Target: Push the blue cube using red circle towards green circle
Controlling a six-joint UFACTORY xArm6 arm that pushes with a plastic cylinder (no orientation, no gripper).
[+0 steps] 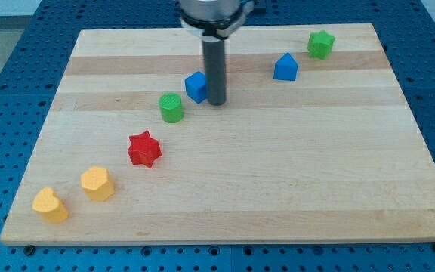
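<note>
My tip [217, 103] at blue cube [195, 86], view's right side, touching or just beside.
Green circle [171, 107] near cube's lower left; rod only, no fingers; red circle unseen.

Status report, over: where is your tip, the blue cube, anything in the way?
My tip right beside blue cube. Red circle not visible. Green circle lower-left of cube, close. Nothing between.
</note>
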